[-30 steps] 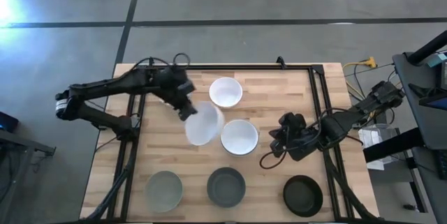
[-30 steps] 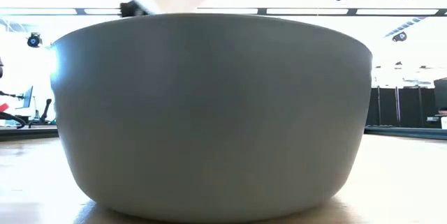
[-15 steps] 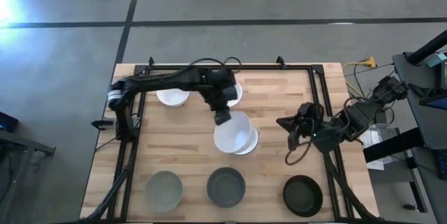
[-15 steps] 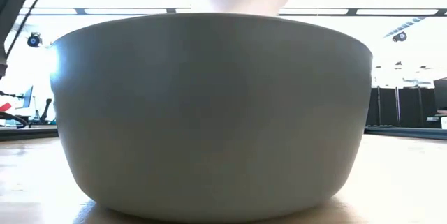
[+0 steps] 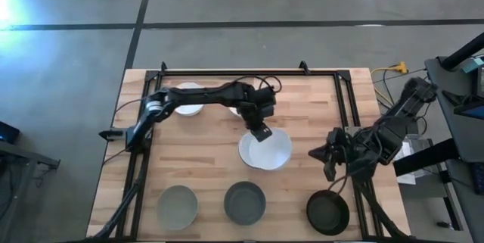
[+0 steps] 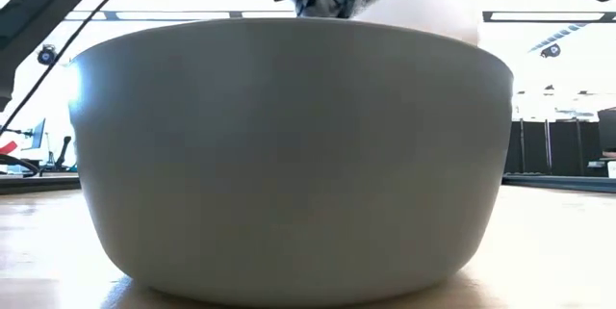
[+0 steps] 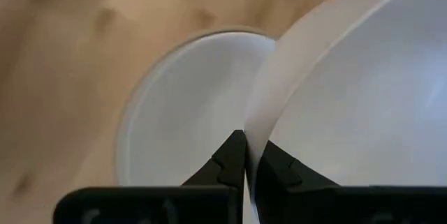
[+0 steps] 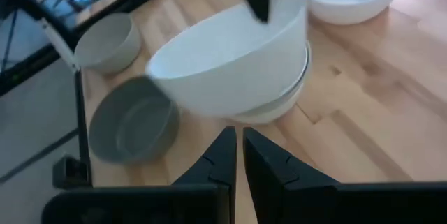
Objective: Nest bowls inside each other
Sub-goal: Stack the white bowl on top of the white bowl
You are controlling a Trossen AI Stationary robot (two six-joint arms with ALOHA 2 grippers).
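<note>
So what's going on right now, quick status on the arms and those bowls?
Left gripper shut on white bowl rim, tilted over the centre white bowl, not seated. Right gripper shut, empty, waiting right of them. Nothing blocking.

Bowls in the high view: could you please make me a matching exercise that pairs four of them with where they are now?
Things:
1. black bowl
2. beige-grey bowl
3. dark grey bowl
4. upper white bowl

Places:
A. bottom row of the high view, left
B. rim pinched by the left gripper, over another white bowl
C. bottom row, right
D. bottom row, middle

Pairs: 1-C, 2-A, 3-D, 4-B
</note>
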